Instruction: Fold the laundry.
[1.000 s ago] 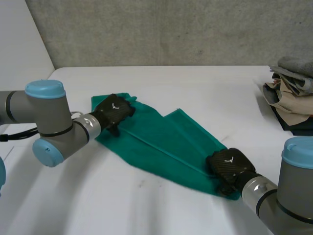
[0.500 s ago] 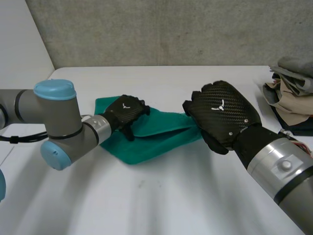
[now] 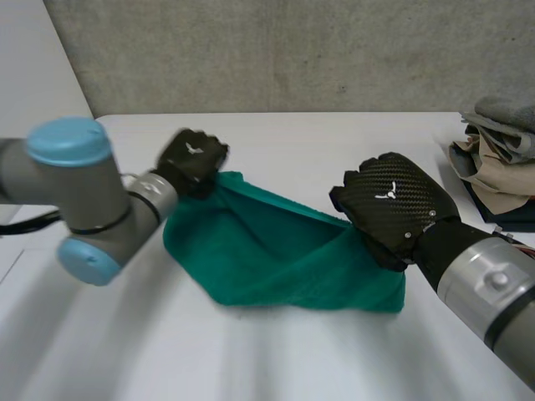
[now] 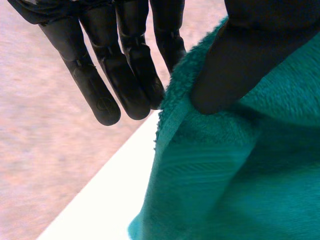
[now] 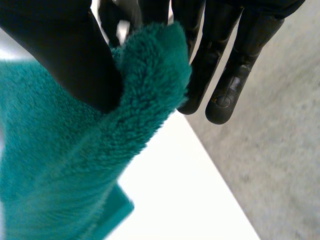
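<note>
A green towel [image 3: 276, 259] hangs lifted between my two hands, sagging down to the white table [image 3: 276, 138]. My left hand [image 3: 192, 159] pinches the towel's far left corner. In the left wrist view the thumb [image 4: 235, 65] presses the towel's edge [image 4: 220, 165] against the fingers [image 4: 125, 70]. My right hand [image 3: 393, 209] grips the towel's right corner. The right wrist view has the thumb [image 5: 65, 55] squeezing the fluffy towel corner [image 5: 140, 90] against the fingers [image 5: 225, 65].
A pile of grey, beige and dark clothes [image 3: 497, 159] lies at the table's far right edge. A grey wall [image 3: 276, 50] stands behind the table. Bare table surface [image 3: 251, 359] stretches in front of the towel.
Both hands have closed on the towel's corners and raised it off the table. The right hand moved from the near right edge up and inward; the left hand lifted slightly.
</note>
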